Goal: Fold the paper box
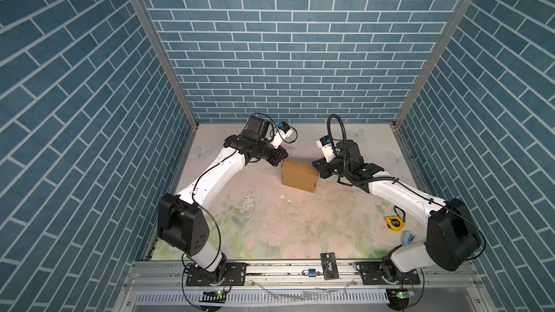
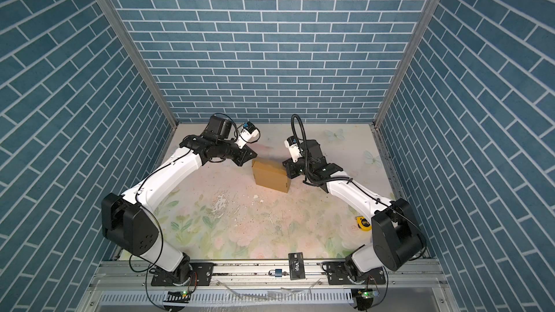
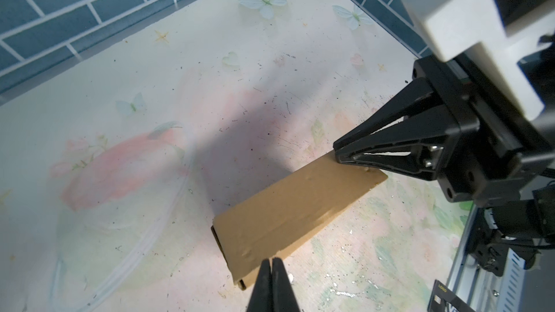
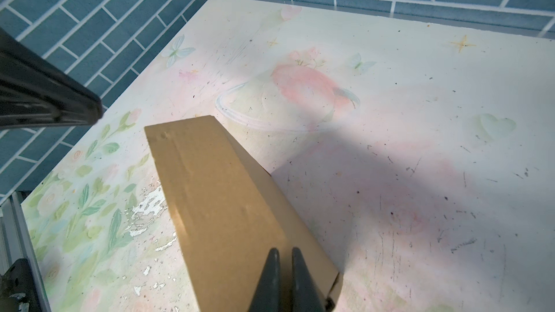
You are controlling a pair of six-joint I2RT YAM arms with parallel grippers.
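- Black card (image 1: 329,266) on the front rail (image 1: 270,269) reads "VIP".
- Paper box (image 1: 298,177) sits closed on the table (image 1: 270,223), between both grippers; contents hidden, no print.
- Left gripper (image 3: 271,261): jaws pressed together at one end.
- Right gripper (image 4: 283,250): jaws nearly together, empty, at the other end.

the paper box (image 1: 298,177) is matt tan cardboard, the table cover (image 1: 270,220) scuffed and flaking.
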